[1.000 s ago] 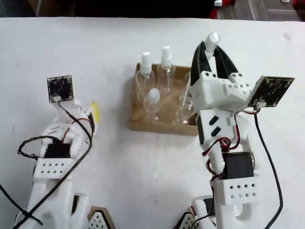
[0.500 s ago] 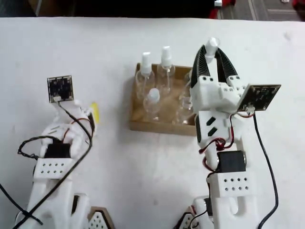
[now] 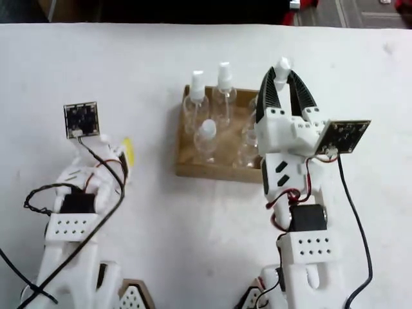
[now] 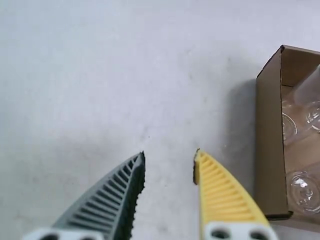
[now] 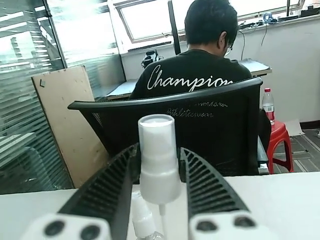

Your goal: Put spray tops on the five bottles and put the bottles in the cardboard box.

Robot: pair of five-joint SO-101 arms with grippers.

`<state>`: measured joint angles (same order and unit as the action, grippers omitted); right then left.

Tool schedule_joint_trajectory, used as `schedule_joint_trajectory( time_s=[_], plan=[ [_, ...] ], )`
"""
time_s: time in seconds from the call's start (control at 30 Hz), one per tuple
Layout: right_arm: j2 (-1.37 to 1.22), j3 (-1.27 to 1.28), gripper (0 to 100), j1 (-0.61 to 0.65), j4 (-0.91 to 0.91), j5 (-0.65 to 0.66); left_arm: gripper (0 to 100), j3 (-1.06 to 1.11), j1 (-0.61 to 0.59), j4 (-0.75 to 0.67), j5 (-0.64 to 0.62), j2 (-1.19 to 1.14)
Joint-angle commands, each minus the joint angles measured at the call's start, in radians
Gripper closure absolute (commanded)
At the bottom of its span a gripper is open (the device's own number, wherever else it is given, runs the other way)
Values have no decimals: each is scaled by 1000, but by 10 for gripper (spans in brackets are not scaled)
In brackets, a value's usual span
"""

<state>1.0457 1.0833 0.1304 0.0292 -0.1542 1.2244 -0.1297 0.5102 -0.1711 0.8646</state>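
My right hand [image 3: 283, 82] is clamped on an upright spray top [image 3: 282, 65], stem downward, by the right end of the cardboard box [image 3: 215, 171] holding the bottles [image 3: 206, 138], farther away than my left hand [image 4: 169, 155], fingers apart, over the worktop [image 3: 129, 64] left of the box

A white matte table [image 3: 161, 58] spans nearly the whole high view. A shallow brown cardboard box [image 3: 212, 168] sits on it just above centre. One white plastic arm [image 3: 71, 225] stands at lower left, a second white arm [image 3: 309, 251] at lower right.
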Motion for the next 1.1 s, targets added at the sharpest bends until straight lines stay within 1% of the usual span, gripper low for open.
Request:
schedule_joint_trajectory(
  time_s=[0.0,0.27,0.33,0.43,0.67,1.07],
  plan=[
    [1,25,981,-5,88,17,849,-12,5,-17,12,16],
    [8,66,981,39,88,17,849,-12,5,-17,12,16],
    [10,71,981,47,90,17,849,-12,7,-17,35,16],
    [33,52,981,47,88,17,849,-11,12,-17,61,16],
    [171,44,981,47,61,25,849,-12,12,-18,61,16],
    [173,46,981,38,51,25,849,-9,13,-21,63,16]
  ],
)
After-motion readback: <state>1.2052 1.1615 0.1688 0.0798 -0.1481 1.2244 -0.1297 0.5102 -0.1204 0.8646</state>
